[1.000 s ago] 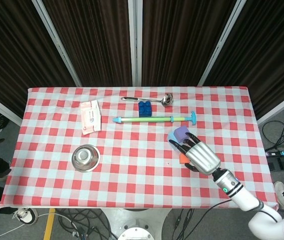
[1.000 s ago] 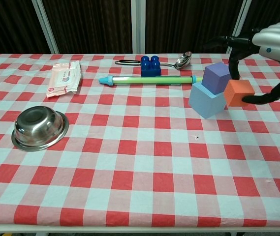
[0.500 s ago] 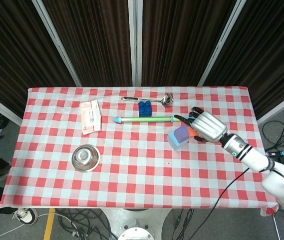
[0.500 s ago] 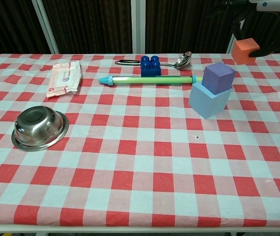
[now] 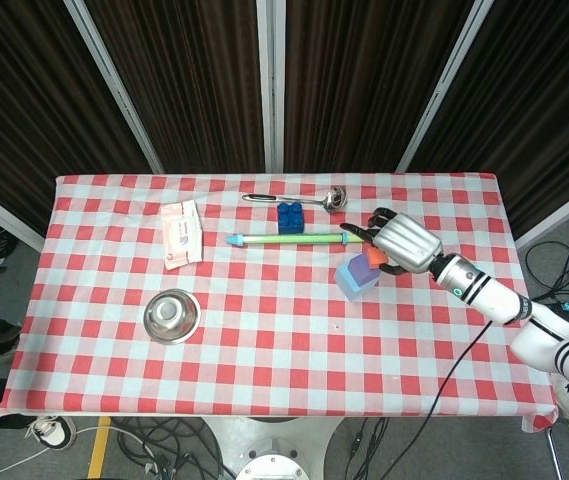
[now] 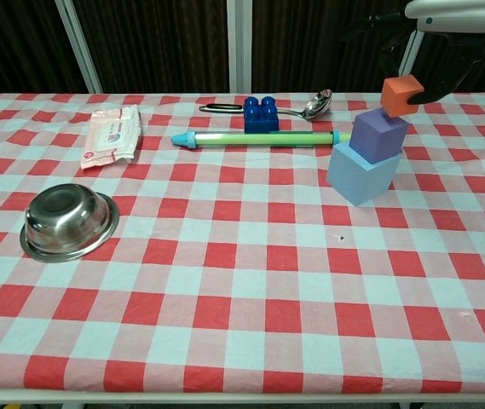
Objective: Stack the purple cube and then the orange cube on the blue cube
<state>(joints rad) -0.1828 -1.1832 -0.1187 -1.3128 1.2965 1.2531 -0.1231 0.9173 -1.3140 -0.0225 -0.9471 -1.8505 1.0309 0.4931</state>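
— Right hand [image 5: 402, 243] has the orange cube [image 6: 401, 94] pinched, poised just over the purple cube [image 6: 378, 135], which sits on the blue cube [image 6: 360, 173] right of the worktop's [image 6: 242, 281] centre.

— Is it seated?

— Can't tell; it looks tilted. I'd level it, centre it, then ease the fingers away. These look like matte foam blocks with flat faces, light and easily nudged, and the purple one sits skewed.

— Left hand?

— Empty, off the table's left side.
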